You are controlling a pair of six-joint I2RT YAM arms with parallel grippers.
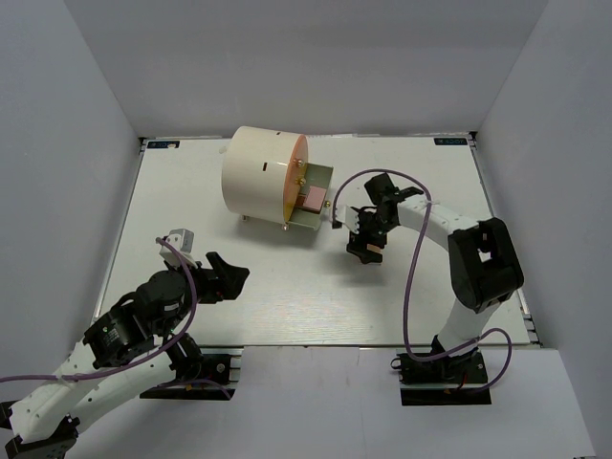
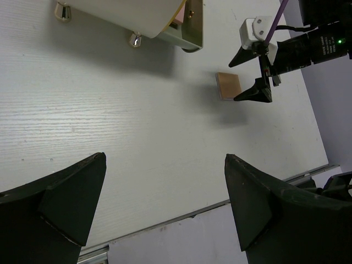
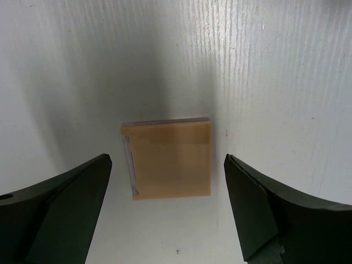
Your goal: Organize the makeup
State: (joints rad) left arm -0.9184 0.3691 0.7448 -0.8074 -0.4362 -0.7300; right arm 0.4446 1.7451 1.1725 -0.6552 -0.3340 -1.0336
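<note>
A flat beige square makeup piece (image 3: pixel 168 159) lies on the white table, also seen in the left wrist view (image 2: pixel 229 86). My right gripper (image 3: pixel 168 160) is open and hangs just above it, one finger on each side, not touching it. In the top view the right gripper (image 1: pixel 363 236) hides part of the piece. A pink square (image 1: pixel 313 198) lies in the open drawer (image 1: pixel 323 182) of the cream cylinder (image 1: pixel 258 177). My left gripper (image 1: pixel 232 275) is open and empty over bare table, left of centre, as the left wrist view (image 2: pixel 165 165) shows.
The cream cylinder with the orange front stands at the back centre on gold feet (image 2: pixel 133 39), its drawer pulled out toward the right gripper. Grey walls close in the table on three sides. The table's near edge (image 2: pixel 181 217) runs just under the left gripper.
</note>
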